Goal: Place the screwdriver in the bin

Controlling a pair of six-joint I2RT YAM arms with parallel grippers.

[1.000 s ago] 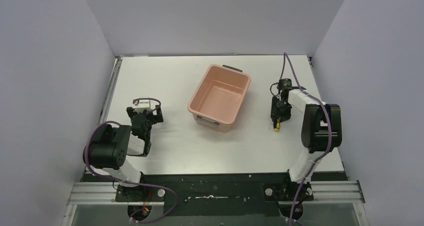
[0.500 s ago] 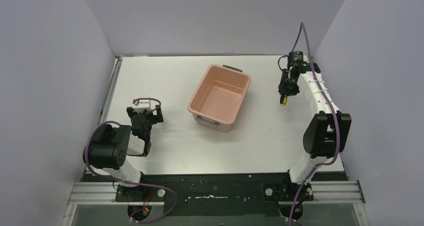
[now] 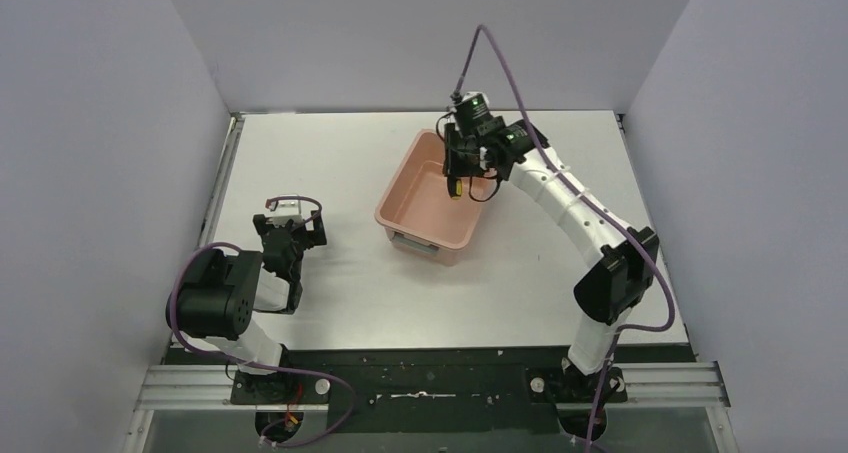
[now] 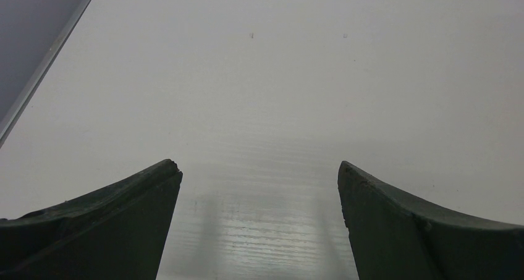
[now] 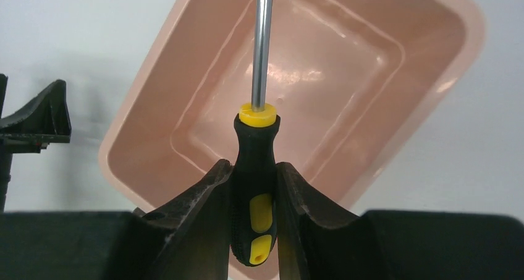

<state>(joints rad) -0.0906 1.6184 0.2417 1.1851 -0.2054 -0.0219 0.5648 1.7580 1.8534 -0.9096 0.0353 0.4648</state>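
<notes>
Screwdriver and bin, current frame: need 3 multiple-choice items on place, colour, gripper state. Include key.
1. Where is the screwdriver relative to the bin?
A. Lying beside it.
B. Held over it.
C. Resting on its floor.

2. Handle colours?
A. Yellow and black.
B. Red and white.
C. Plain blue.

3. Left gripper state?
A. Shut on the screwdriver.
B. Shut on a bin handle.
C. Open, holding nothing.

Key:
1 B, the right gripper clamps its handle, shaft pointing over the bin's inside.
2 A, the right wrist view shows both colours.
3 C, its fingers stand wide apart over the table.
</notes>
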